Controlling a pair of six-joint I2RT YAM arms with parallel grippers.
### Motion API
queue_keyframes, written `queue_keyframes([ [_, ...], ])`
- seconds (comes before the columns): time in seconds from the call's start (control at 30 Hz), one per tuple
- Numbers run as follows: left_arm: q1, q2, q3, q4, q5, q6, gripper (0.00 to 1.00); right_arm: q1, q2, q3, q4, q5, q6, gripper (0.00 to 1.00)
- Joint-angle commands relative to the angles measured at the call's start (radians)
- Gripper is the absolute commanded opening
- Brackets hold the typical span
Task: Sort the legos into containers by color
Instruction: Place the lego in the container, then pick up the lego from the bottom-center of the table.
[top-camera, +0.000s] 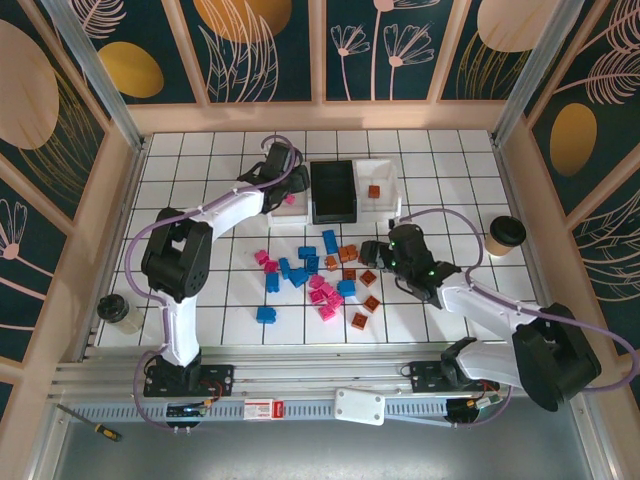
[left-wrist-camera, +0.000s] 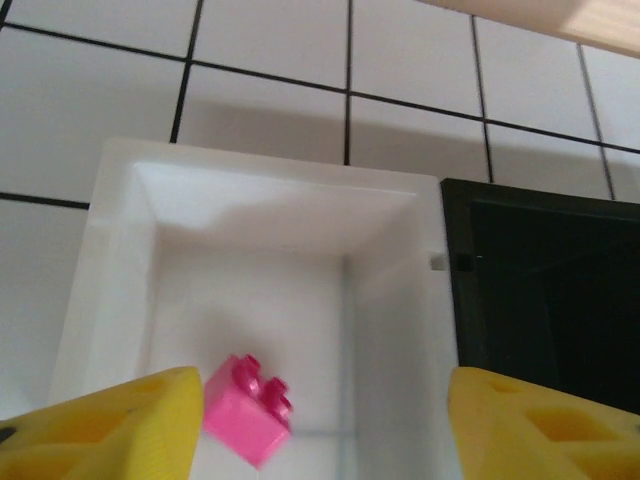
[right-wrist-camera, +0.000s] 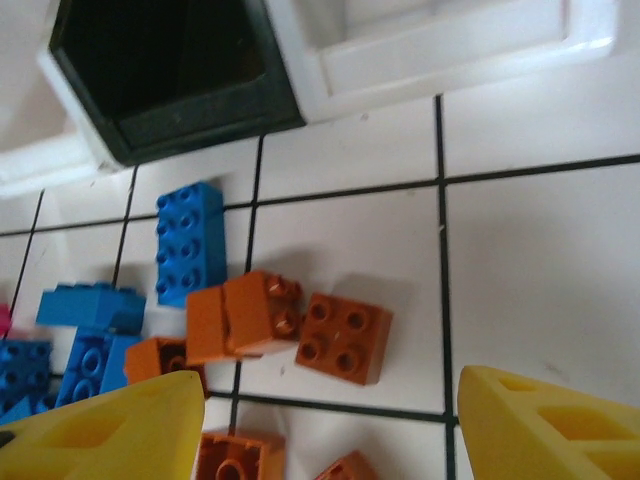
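"Legos (top-camera: 300, 277) sorted yet?"

"lol barely. One pink brick (left-wrist-camera: 247, 408) in the left white tray (left-wrist-camera: 110, 260), one orange brick (top-camera: 374, 190) in the right tray (top-camera: 396, 190), black tray (top-camera: 333, 195) looks empty. Rest lie piled on the table (top-camera: 450, 170), near side. And the left gripper (left-wrist-camera: 325, 400) gapes over its tray, right gripper (right-wrist-camera: 330, 385) wide over loose orange ones, both holding nothing."

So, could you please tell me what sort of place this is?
Likely a purpose-built robot test enclosure, not a home: a white tiled tabletop, wood-framed leaf-print wall panels around it, and a metal mounting rail along the near edge.
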Motion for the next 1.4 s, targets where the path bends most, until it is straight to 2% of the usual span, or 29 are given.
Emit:
queue_keyframes([
  [0.0, 0.003, -0.141, -0.042, 0.024, 0.065, -0.003, 0.69, 0.049, -0.042, -0.017, -0.085, -0.011, 0.013, 0.68],
  [0.07, 0.003, -0.205, -0.106, 0.06, 0.109, -0.017, 0.7, 0.095, -0.065, -0.024, -0.125, -0.008, 0.024, 0.68],
  [0.2, 0.003, -0.383, -0.275, 0.128, 0.177, -0.057, 0.8, 0.212, -0.122, -0.033, -0.237, 0.026, 0.059, 0.67],
  [0.33, 0.003, -0.547, -0.457, 0.187, 0.203, -0.095, 0.85, 0.328, -0.167, -0.034, -0.348, 0.063, 0.127, 0.67],
  [0.47, 0.003, -0.687, -0.633, 0.221, 0.195, -0.122, 0.91, 0.394, -0.181, -0.042, -0.432, 0.141, 0.25, 0.66],
  [0.6, 0.004, -0.792, -0.775, 0.256, 0.205, -0.145, 0.99, 0.407, -0.18, -0.071, -0.413, 0.212, 0.383, 0.66],
  [0.73, 0.003, -0.84, -0.851, 0.249, 0.21, -0.15, 0.99, 0.406, -0.141, -0.08, -0.337, 0.256, 0.42, 0.65],
  [0.87, 0.003, -0.871, -0.898, 0.242, 0.21, -0.156, 0.99, 0.406, -0.083, -0.053, -0.338, 0.321, 0.475, 0.65],
  [1.03, 0.004, -0.904, -0.93, 0.24, 0.201, -0.154, 0.99, 0.404, -0.02, -0.043, -0.326, 0.312, 0.526, 0.65],
  [1.37, 0.004, -0.925, -0.953, 0.25, 0.187, -0.142, 0.99, 0.404, 0.057, -0.027, -0.315, 0.267, 0.52, 0.63],
])
